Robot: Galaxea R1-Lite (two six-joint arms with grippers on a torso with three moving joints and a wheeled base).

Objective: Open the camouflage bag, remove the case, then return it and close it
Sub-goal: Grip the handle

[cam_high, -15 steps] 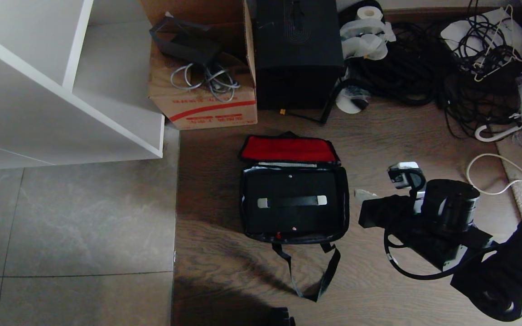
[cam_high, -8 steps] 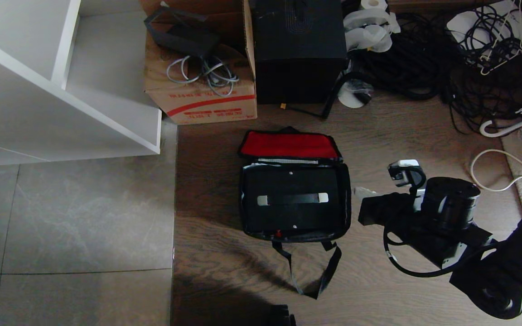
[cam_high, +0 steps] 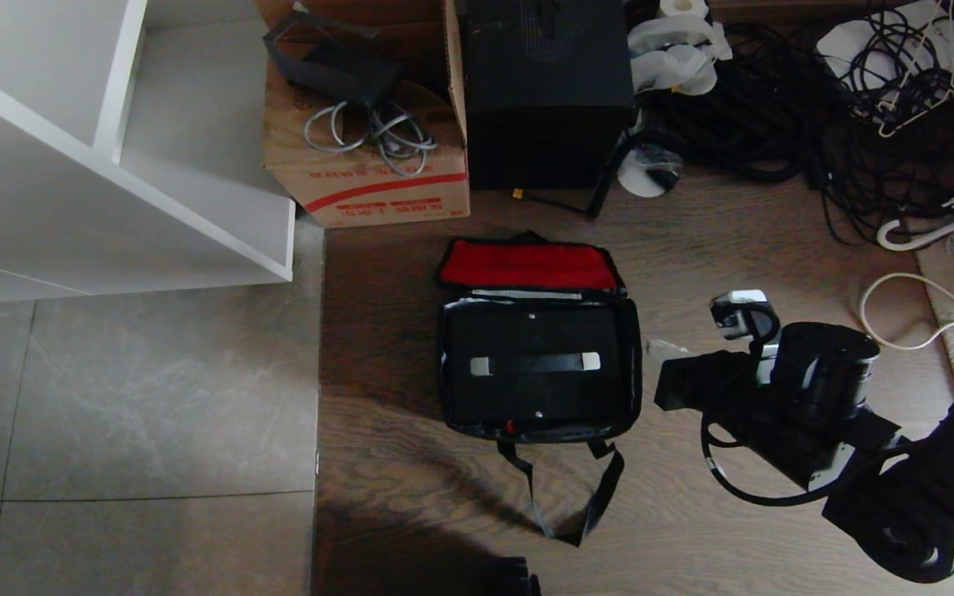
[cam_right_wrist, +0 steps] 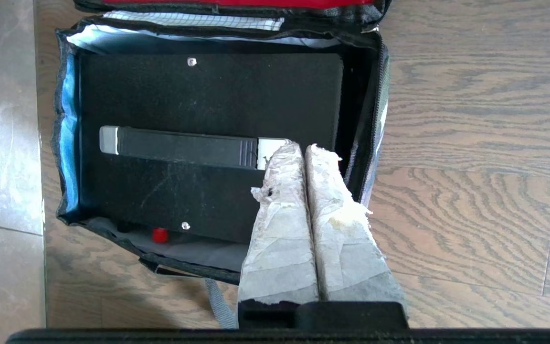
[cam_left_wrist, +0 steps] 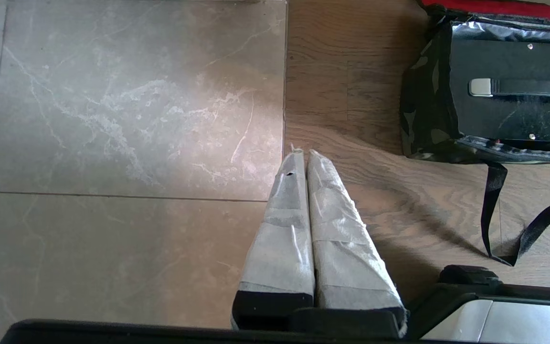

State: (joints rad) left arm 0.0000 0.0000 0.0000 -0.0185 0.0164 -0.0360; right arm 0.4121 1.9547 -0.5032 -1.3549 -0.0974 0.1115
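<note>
The camouflage bag [cam_high: 633,372] lies open on the wooden floor, its red-lined flap [cam_high: 527,265] folded back toward the boxes. The flat black case [cam_high: 535,331] rests inside it, with a grip strap [cam_high: 535,363] across its top and a small red tab [cam_right_wrist: 159,234] at its near edge. My right gripper [cam_high: 662,348] hovers just right of the bag, shut and empty. In the right wrist view its taped fingertips [cam_right_wrist: 303,147] sit above the case [cam_right_wrist: 208,95] near the bag's right wall [cam_right_wrist: 369,119]. My left gripper [cam_left_wrist: 302,153] is shut and parked left of the bag [cam_left_wrist: 423,100].
A brown cardboard box [cam_high: 369,178] and a tall black box [cam_high: 547,91] stand behind the bag. Tangled cables [cam_high: 775,124] fill the back right, and a white cord [cam_high: 899,327] lies by my right arm. A white shelf unit [cam_high: 113,182] stands left. The bag's strap [cam_high: 576,505] loops toward me.
The whole head view has shifted slightly, so the camera moved. The bag, the case and both grippers have kept still.
</note>
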